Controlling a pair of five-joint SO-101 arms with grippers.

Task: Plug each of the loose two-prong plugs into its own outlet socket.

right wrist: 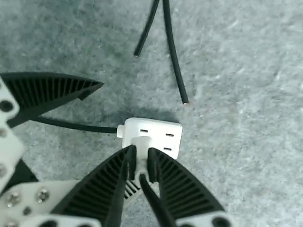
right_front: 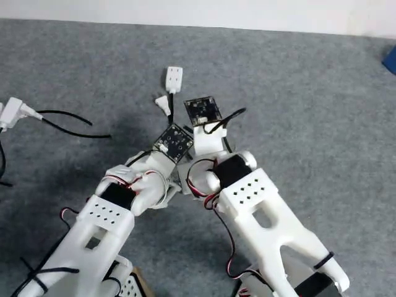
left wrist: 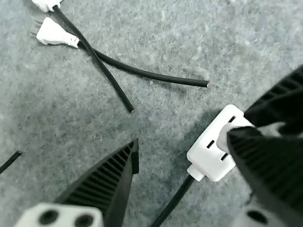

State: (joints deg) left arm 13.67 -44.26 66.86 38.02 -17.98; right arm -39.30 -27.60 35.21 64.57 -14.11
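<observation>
We see the right pincer (right wrist: 140,153) at the bottom centre of its wrist view. Its two black ribbed fingers are drawn almost together and clamp a small white plug (right wrist: 139,143). The plug presses against the near edge of a white socket block (right wrist: 158,137) that lies flat in the middle of the frame. We cannot tell whether its prongs have entered the slots. A black lead runs from the block toward the left of that frame.

The left pincer (left wrist: 182,142) stands wide open with nothing in its grip. One of its fingers (left wrist: 111,184) rises from the bottom of the left wrist view, its tip well apart from the block. More black ribbed fingers crowd the block at the right edge there, and we cannot sort which arm each belongs to.

At the upper left of that view lies a two-prong plug (left wrist: 53,32). From there, black cords (left wrist: 142,73) cross and end in cut tips.

In the high view both wrists meet at the centre of the grey surface (right_front: 309,93). Above them sits a second socket block (right_front: 174,78), with a loose plug (right_front: 163,103) just below and left of it.
</observation>
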